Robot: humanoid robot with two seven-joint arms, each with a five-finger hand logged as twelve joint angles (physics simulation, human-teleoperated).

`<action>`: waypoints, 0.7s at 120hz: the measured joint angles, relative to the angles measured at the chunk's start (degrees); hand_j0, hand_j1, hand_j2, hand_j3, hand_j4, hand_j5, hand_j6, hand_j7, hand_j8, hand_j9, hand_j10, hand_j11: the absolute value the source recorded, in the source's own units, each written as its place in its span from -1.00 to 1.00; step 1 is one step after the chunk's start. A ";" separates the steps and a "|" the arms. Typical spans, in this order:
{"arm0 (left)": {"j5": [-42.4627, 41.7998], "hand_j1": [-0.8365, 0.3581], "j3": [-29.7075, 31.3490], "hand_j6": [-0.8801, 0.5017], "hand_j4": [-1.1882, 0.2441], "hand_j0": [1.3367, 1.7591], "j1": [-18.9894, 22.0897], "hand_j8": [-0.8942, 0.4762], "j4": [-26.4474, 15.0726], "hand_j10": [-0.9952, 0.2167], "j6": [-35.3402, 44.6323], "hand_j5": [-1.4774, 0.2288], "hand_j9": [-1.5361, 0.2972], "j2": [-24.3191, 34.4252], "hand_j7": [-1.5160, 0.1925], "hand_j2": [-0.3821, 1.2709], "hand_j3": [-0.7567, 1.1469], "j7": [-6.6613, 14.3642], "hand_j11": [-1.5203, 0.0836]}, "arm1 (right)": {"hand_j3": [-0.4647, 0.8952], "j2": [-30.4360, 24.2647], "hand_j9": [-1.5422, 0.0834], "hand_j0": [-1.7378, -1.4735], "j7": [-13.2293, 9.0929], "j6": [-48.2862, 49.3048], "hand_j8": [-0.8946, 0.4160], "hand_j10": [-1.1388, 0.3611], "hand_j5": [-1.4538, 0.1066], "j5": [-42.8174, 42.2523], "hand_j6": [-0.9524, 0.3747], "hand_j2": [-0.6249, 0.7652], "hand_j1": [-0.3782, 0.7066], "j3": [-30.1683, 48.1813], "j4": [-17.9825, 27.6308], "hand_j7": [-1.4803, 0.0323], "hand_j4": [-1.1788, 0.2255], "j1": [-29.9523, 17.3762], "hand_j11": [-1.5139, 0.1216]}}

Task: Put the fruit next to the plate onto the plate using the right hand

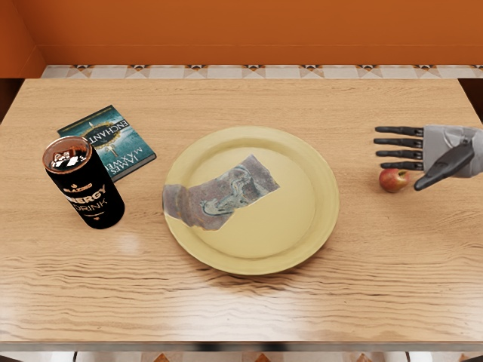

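A small red-and-yellow apple (392, 180) lies on the wooden table to the right of a yellow plate (302, 219). The plate has a grey patterned patch on its left half. My right hand (411, 160) comes in from the right edge and hovers at the apple. Its four fingers (396, 147) stretch straight to the left just above and behind the fruit, while the thumb points down-left beside it. The hand is open and holds nothing. The left arm does not show.
A black energy drink can (83, 182) stands at the left of the table. Behind it lies a blue book (108, 141). The table's front edge runs along the bottom; an orange wall rises at the back.
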 joint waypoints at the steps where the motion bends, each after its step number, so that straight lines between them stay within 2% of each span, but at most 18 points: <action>1: 0.00 0.95 0.00 0.25 0.63 0.52 0.00 0.28 0.00 0.61 0.00 0.70 0.65 0.00 0.75 -0.53 -0.21 0.00 0.87 | -0.32 -0.04 0.90 -0.40 0.00 0.00 0.37 0.52 0.86 0.01 0.44 -0.10 -0.95 0.00 -0.01 0.96 0.68 0.00 0.85; 27: 0.00 0.95 -0.06 0.24 0.63 0.52 0.16 0.28 0.03 0.61 0.00 0.70 0.65 0.00 0.75 -0.53 -0.21 0.00 0.87 | -0.32 -0.91 0.90 -0.40 -0.27 0.00 0.37 0.52 0.86 -0.71 0.44 -0.10 -0.95 -0.11 -0.18 0.96 0.68 0.20 0.85; 46: 0.00 0.95 -0.08 0.25 0.63 0.52 0.35 0.28 0.04 0.61 0.00 0.70 0.65 0.00 0.75 -0.53 -0.21 0.00 0.87 | -0.32 -6.25 0.90 -0.40 -1.15 0.01 0.37 0.52 0.86 -11.25 0.44 -0.10 -0.95 -0.14 1.40 0.96 0.68 2.61 0.85; 51: 0.00 0.95 -0.10 0.25 0.63 0.52 0.35 0.28 0.04 0.61 0.00 0.70 0.65 0.00 0.75 -0.53 -0.21 0.00 0.87 | -0.32 -8.49 0.90 -0.40 -2.58 0.01 0.37 0.52 0.86 -14.16 0.44 -0.10 -0.95 -0.31 3.76 0.96 0.68 3.92 0.85; 57: 0.00 0.95 -0.13 0.25 0.63 0.52 0.88 0.28 0.04 0.61 0.00 0.70 0.65 0.00 0.75 -0.53 -0.21 0.00 0.87 | -0.32 -10.91 0.90 -0.40 -4.55 0.02 0.37 0.52 0.86 -18.97 0.44 -0.10 -0.95 -0.52 9.12 0.96 0.68 5.76 0.85; 67: 0.00 0.95 -0.15 0.25 0.63 0.52 1.14 0.28 0.04 0.61 0.00 0.70 0.65 0.00 0.75 -0.53 -0.21 0.00 0.87 | -0.32 -12.70 0.90 -0.40 -6.32 -0.39 0.36 0.52 0.86 -26.07 0.43 -0.10 -0.95 -1.24 15.05 0.96 0.68 8.32 0.85; 84: 0.01 0.95 -0.13 0.25 0.63 0.52 1.49 0.28 0.02 0.61 0.00 0.70 0.65 0.00 0.75 -0.53 -0.21 0.00 0.87 | -0.32 -6.15 0.90 -0.40 -7.39 -10.59 0.36 0.51 0.86 -39.00 0.43 -0.10 -0.95 -7.76 19.26 0.96 0.67 13.56 0.85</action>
